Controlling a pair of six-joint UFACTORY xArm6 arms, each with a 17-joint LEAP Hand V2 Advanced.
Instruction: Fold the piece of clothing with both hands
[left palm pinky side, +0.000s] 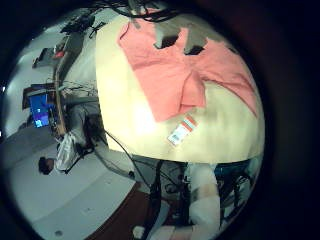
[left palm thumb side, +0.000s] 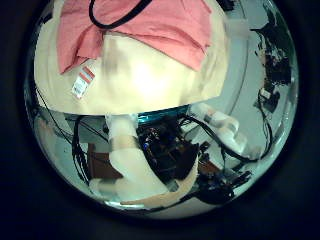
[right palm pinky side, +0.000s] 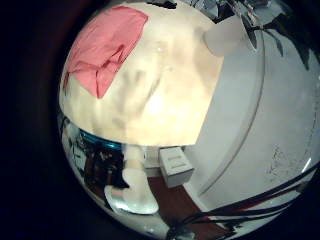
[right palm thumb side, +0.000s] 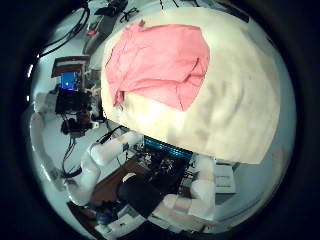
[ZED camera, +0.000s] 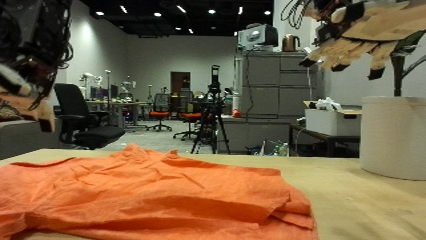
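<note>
An orange garment (ZED camera: 147, 195) lies partly folded and rumpled on the beige table (ZED camera: 353, 200). My left hand (ZED camera: 33, 55) hangs above the garment's side, fingers relaxed, holding nothing. My right hand (ZED camera: 360, 35) hangs high over the bare table beside the garment, fingers spread and empty. The garment also shows in the left little finger side palm view (left palm pinky side: 185, 65), the left thumb side palm view (left palm thumb side: 130, 30), the right little finger side palm view (right palm pinky side: 105, 45) and the right thumb side palm view (right palm thumb side: 155, 60), well below each palm.
A white cylinder (ZED camera: 396, 135) stands on the table under my right hand; it also shows in the right little finger side palm view (right palm pinky side: 230, 35). A small white and red tag (left palm pinky side: 182, 130) lies on the table beside the garment.
</note>
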